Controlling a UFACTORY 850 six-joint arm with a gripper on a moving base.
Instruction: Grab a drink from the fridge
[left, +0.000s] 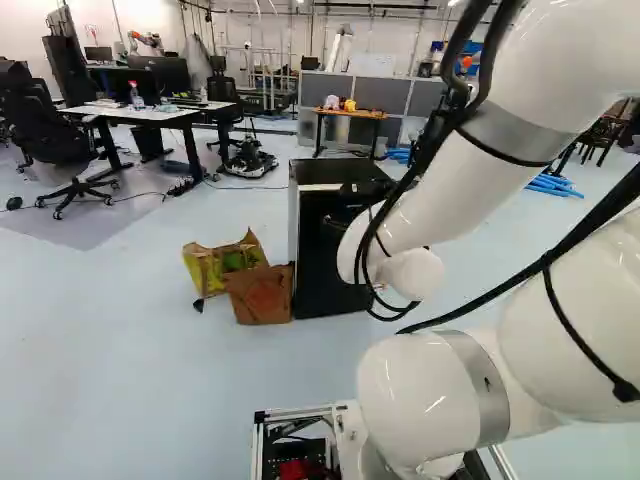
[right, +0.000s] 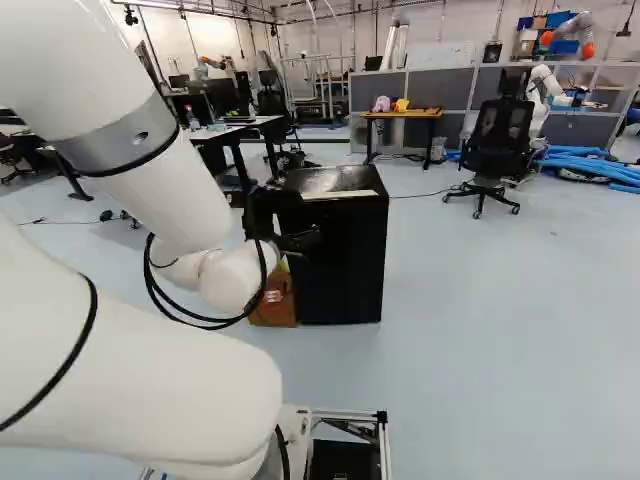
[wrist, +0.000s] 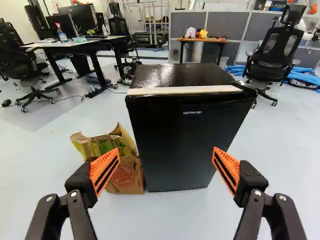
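In the right base view my gripper (right: 298, 240) shows dark against the black mini fridge (right: 345, 255), its outline hard to make out. Seen from the wrist, the gripper (wrist: 165, 162) stands wide open, orange pads apart and nothing between them. The fridge (wrist: 182, 135) is ahead of the fingers, upright on the floor with its door closed. A pale strip runs along the top front edge. I see no drink; the inside of the fridge is hidden behind the door.
Brown and yellow-green paper bags (wrist: 125, 172) stand close beside the fridge. Behind are a desk (left: 150, 115), a small wooden-topped table (left: 350, 115), grey partitions, an office chair (right: 495, 145) and blue tubes (right: 590, 165). Another robot (right: 545, 90) stands at the far right of the right base view.
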